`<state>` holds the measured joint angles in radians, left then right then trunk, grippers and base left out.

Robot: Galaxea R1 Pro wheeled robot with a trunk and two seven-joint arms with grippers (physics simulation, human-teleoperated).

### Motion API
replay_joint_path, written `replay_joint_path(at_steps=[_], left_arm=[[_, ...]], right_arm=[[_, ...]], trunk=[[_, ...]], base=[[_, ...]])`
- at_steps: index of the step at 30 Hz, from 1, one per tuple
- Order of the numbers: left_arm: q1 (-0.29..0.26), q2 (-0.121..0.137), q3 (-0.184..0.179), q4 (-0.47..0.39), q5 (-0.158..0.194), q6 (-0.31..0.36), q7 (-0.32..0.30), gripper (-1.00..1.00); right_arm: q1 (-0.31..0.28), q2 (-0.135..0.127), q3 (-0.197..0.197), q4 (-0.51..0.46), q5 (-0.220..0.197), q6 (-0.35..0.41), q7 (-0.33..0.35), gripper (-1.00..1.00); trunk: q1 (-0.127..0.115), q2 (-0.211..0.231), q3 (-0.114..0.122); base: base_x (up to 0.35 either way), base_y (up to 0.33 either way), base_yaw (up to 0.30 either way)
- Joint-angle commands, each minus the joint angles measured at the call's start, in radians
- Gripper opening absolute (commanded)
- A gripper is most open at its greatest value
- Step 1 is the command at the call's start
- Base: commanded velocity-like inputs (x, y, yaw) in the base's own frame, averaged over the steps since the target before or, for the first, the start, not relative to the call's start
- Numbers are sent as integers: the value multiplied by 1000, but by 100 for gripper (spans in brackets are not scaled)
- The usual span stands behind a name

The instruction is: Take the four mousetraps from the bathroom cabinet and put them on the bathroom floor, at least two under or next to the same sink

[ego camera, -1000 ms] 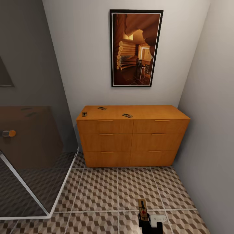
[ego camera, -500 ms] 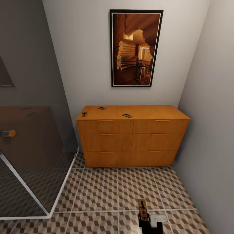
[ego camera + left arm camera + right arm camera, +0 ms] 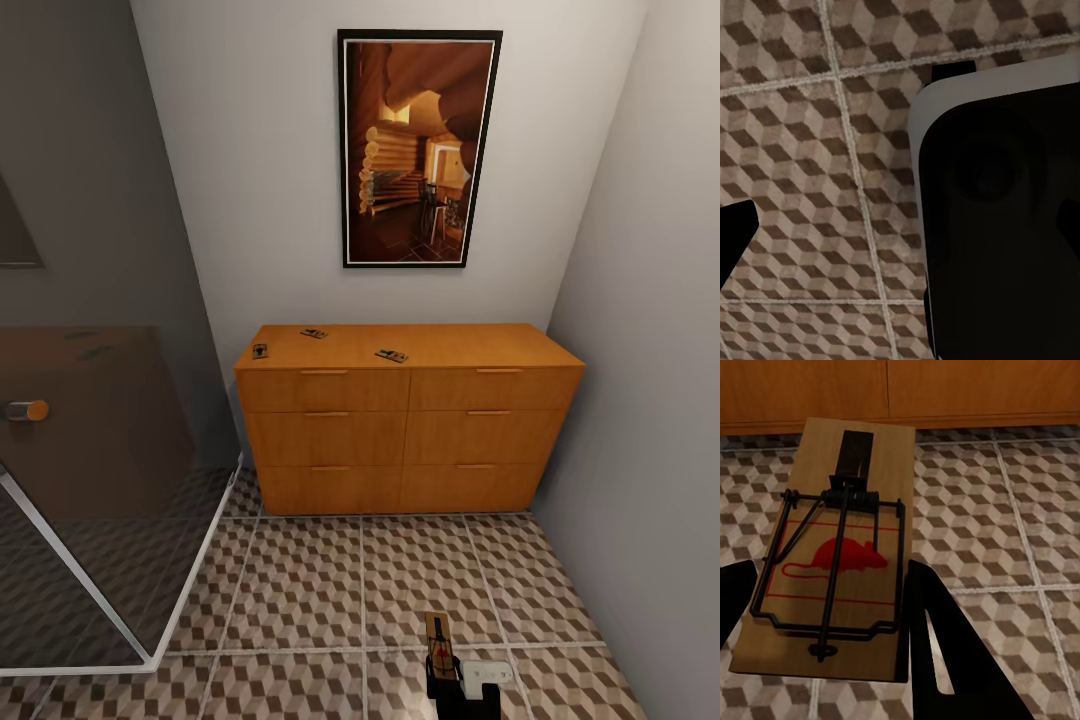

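Three mousetraps [image 3: 260, 350] [image 3: 314, 333] [image 3: 391, 355] lie on the flat top of the orange-brown cabinet [image 3: 410, 415], toward its left half. A fourth mousetrap [image 3: 438, 640] is held low over the cube-patterned bathroom floor [image 3: 300, 600], with my right gripper [image 3: 450, 682] shut on it. The right wrist view shows this trap [image 3: 832, 562] face up with its red mouse mark, and a dark finger [image 3: 937, 645] beside it. My left gripper [image 3: 900, 247] hangs open over the floor tiles [image 3: 810, 150], one finger [image 3: 735, 232] at the picture's edge.
A glass shower enclosure [image 3: 90, 480] with a white frame stands at the left. A grey wall [image 3: 650, 400] closes the right side, and a framed picture [image 3: 418, 148] hangs above the cabinet. A dark, white-edged part of the robot [image 3: 997, 217] shows in the left wrist view.
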<state>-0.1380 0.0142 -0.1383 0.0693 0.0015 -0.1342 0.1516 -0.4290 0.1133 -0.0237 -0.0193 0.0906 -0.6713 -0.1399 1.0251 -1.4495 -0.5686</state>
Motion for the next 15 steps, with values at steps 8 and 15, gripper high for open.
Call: replay_joint_path(at_steps=[8, 15], left_arm=[[-2, 0, -7, 4, 0, -7, 3, 100], [-2, 0, -7, 4, 0, -7, 3, 100]], right_arm=[[-1, 0, -2, 1, 8, -2, -5, -100], [-1, 0, -2, 1, 8, -2, -5, -100]], trunk=[[0, -1, -1], [0, -1, -1]], base=[[0, 0, 0], [0, 0, 0]])
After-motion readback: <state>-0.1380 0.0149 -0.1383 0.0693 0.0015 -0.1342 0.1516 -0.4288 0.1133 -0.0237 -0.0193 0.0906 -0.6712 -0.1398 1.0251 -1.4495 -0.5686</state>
